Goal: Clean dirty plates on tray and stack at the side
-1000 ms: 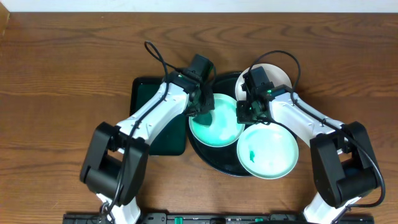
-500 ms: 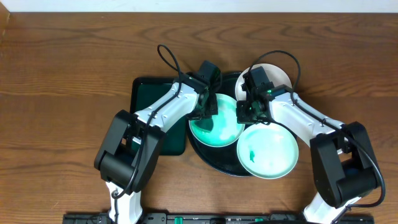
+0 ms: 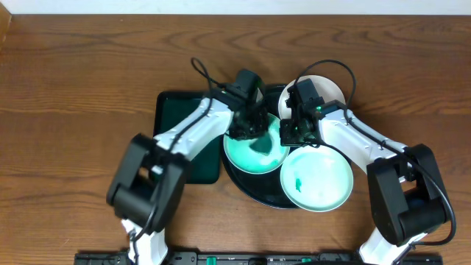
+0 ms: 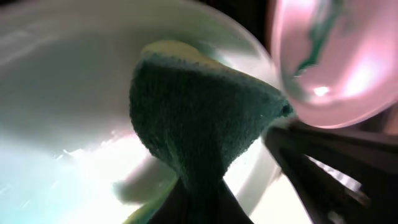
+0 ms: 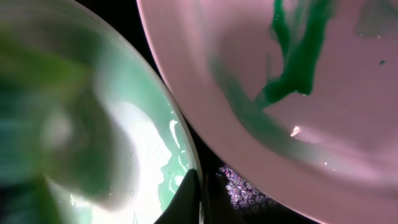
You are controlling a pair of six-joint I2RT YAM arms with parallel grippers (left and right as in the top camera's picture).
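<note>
So it's mid-scrub right now. The left tool [image 3: 247,128] is clamped down on a dark green sponge [image 4: 199,118]. The sponge is pressed into the mint plate [image 3: 261,156], which sits on the left half of the black tray [image 3: 246,190]. The right tool [image 5: 200,198] is narrow, pinching that same plate's rim on the side toward the middle of the tray. My guess is it's just there to pin the plate down. Nice teamwork tbh.

The second mint plate [image 3: 324,180] is at the tray's near right and looks to overhang the rim, with a green smear in it. The white plate [image 3: 330,90] is at the far right. Nothing's stacked at the side yet, so I'd call this early in the job. A green tray [image 3: 180,147] lies just left of the black one on the tabletop [image 3: 73,110].

How I'd do this step:
- Hold the rim pinch firm so the plate can't spin or skate on that glossy tray.
- Press the sponge flat rather than on its corner.
- Sweep from the centre out toward the rim, where the right wrist view shows greenish streaks.
- Don't swing wide, because the smeared plate is right beside it.
- Mind the two tools, since they're crowded close over one small plate.
</note>
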